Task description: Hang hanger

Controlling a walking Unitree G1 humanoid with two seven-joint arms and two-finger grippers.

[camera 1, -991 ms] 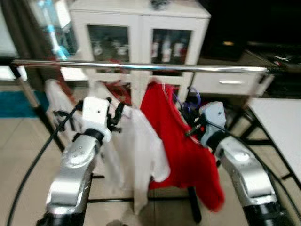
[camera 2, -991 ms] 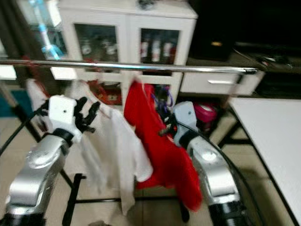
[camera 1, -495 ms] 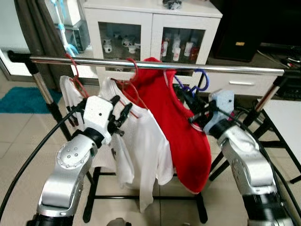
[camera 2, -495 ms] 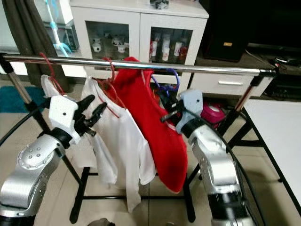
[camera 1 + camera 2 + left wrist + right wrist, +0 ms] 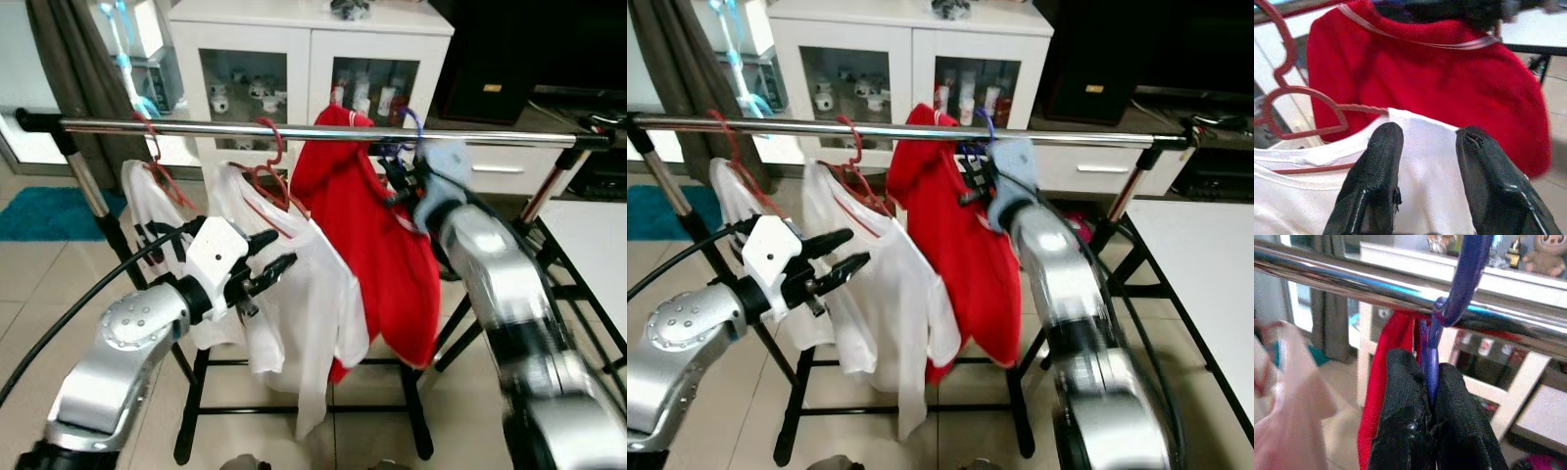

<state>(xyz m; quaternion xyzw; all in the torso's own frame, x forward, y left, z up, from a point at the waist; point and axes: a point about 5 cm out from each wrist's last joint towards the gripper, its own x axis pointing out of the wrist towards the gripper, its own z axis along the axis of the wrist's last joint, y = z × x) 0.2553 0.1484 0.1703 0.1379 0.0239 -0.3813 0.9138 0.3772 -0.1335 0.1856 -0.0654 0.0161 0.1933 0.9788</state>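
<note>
Where half a second ago lower, right end effector (image 5: 1429,428) clamping blue hanger (image 5: 1442,318), hook now by rail (image 5: 1352,281).

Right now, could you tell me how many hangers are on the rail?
2: a red hanger at the robot's left and another red hanger carrying the white shirt; the blue hanger held by the right pincer is not yet on the rail.

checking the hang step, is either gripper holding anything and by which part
The right gripper pinches the purple hanger by its neck, just below the hook, at the rail. The left gripper is open and holds nothing.
</note>
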